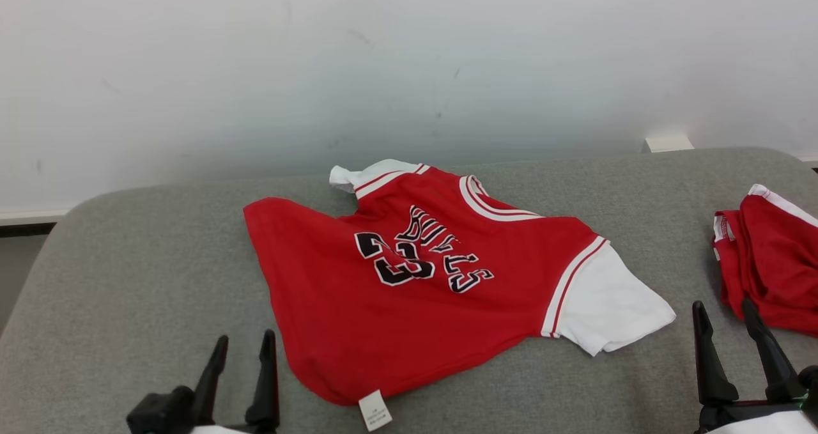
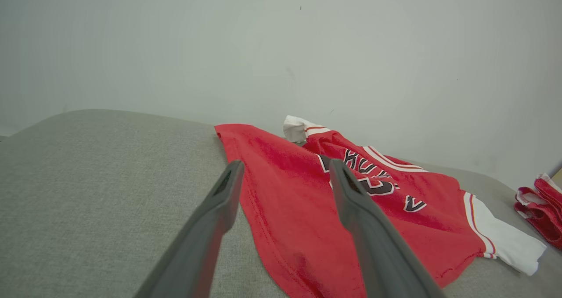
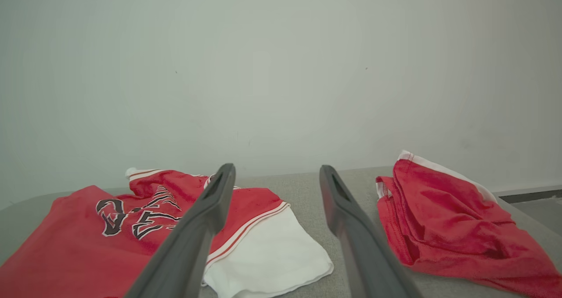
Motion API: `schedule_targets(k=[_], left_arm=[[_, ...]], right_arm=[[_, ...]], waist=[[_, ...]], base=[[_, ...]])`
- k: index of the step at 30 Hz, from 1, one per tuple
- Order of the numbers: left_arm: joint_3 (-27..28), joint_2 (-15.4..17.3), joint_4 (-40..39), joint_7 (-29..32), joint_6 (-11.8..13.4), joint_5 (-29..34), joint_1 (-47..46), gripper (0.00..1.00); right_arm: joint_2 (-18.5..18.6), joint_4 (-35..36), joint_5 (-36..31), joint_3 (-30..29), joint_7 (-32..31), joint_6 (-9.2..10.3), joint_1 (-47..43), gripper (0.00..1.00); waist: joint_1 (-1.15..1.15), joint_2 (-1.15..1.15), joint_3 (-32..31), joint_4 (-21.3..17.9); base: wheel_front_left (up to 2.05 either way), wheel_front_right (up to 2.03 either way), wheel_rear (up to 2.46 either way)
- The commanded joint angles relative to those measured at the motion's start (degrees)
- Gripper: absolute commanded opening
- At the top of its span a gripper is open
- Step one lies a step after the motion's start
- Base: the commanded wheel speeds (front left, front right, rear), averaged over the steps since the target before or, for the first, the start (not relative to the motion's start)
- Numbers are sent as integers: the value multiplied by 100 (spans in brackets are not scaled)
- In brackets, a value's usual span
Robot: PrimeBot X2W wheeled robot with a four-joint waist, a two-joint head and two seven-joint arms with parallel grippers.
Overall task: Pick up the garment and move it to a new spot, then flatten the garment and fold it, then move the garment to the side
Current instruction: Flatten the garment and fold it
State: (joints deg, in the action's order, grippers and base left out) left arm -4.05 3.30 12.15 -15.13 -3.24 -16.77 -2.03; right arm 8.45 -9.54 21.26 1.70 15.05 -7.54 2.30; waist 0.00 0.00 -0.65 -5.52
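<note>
A: Left gripper [image 1: 245, 337]?
B: Fingers spread wide, empty; right gripper [image 1: 723, 303] likewise.
A: Where's the jersey [image 1: 409, 293]?
B: Ahead on the grey cushion [image 1: 128, 261], between both; its hem lies just beside the left one, collar slanting away toward the wall [image 1: 409, 69]

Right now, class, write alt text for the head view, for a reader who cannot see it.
A red jersey with white sleeves lies spread, slightly rumpled, on a grey cushioned surface before a pale wall. A second red garment sits crumpled at the right edge. The left gripper and right gripper stand open and empty at the bottom corners.
</note>
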Motion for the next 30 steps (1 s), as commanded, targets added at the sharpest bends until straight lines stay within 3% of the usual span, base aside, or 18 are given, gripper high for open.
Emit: schedule_targets(k=[1, 8, 20, 30], left_arm=[[16, 5, 82, 2, -29, 58, -2, 100], [-244, 93, 576, 517, -168, -50, -206, 100], [-842, 39, 856, 1223, -303, -131, -539, 100], [-1093, 71, 1000, 1702, -336, -321, -612, 100]], right_arm=[[119, -111, 98, 46, -55, 12, 104, 100], [443, -450, 226, 135, -575, 12, 678, 100], [684, -2105, 981, 330, -1912, 12, 1758, 100], [700, -3126, 1354, 503, -2220, 12, 2289, 100]], waist=[[0, 0, 25, 19], [0, 0, 381, 89], [0, 0, 899, 318], [0, 0, 1172, 467]], base=[[0, 0, 0], [0, 0, 0], [0, 0, 0], [0, 0, 0]])
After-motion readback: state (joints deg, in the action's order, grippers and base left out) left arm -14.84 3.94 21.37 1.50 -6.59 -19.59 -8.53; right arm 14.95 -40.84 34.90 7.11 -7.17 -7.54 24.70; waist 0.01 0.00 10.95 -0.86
